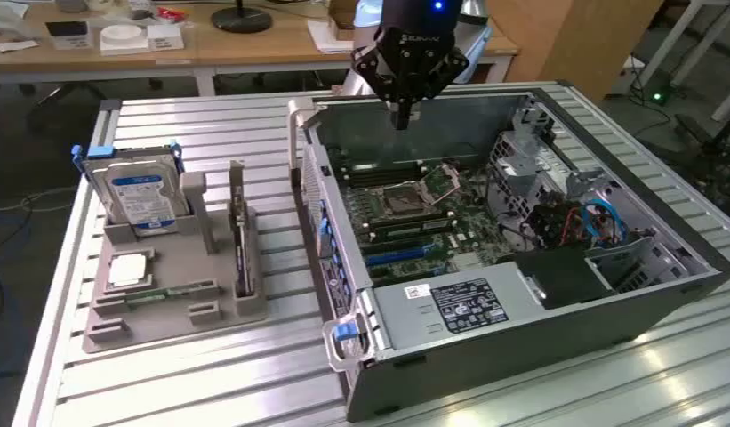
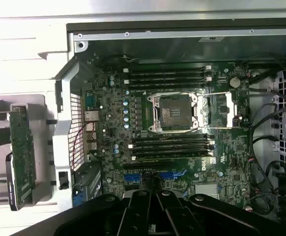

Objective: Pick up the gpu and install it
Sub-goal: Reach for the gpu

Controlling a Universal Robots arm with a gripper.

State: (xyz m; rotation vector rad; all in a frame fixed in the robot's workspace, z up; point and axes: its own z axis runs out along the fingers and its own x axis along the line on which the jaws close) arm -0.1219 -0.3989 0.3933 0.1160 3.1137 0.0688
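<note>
One pincer (image 1: 400,122) (closed) above computer case (image 1: 519,356)

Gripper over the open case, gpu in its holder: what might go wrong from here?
1. The gripper hangs shut above the motherboard, away from the gpu; dropping here might strike the open CPU socket.
2. The gpu stands on edge in the holder beside the case wall; an off-centre grasp may tip it or clip that wall.
</note>
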